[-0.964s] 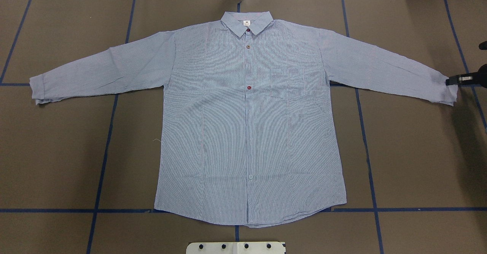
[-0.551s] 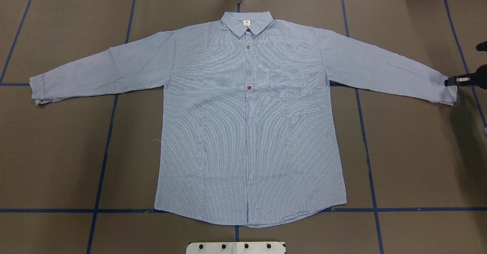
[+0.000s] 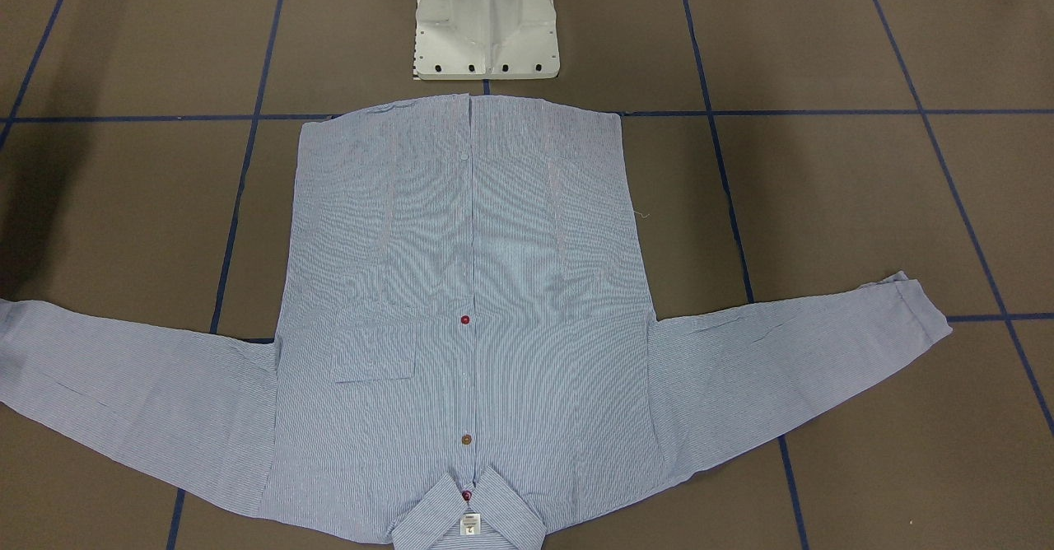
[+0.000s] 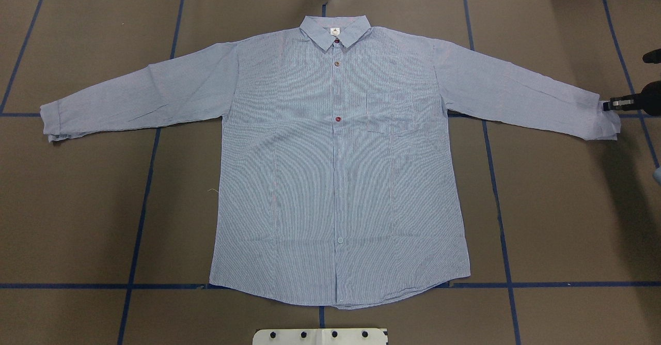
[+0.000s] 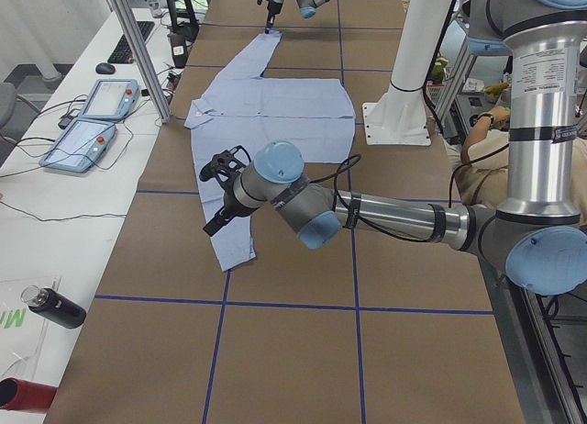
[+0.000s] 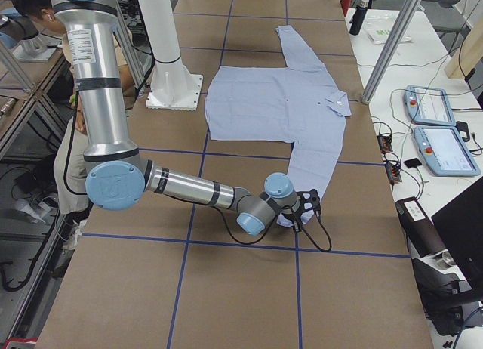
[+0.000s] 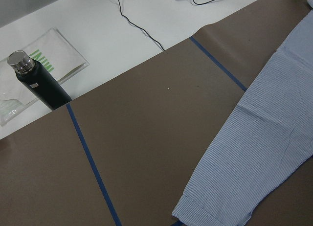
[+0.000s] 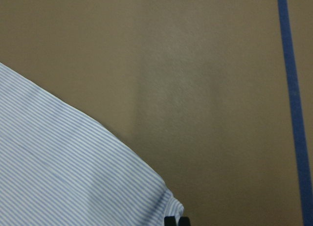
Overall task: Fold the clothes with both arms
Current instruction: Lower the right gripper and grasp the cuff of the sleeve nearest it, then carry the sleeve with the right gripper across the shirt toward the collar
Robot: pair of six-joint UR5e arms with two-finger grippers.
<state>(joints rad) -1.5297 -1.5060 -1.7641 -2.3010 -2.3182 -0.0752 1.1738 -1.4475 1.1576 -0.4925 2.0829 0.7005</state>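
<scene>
Striped shirt flat on our table, our right gripper pinching one cuff, our left gripper near the other, open and empty.

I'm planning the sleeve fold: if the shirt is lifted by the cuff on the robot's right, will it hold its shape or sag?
It will probably sag: the shirt lies thin and flat with soft wrinkles, so it looks floppy. It is likely light: the cuff puckers where the right gripper seems to pinch it. The body may drag on the matte brown table cover.
</scene>
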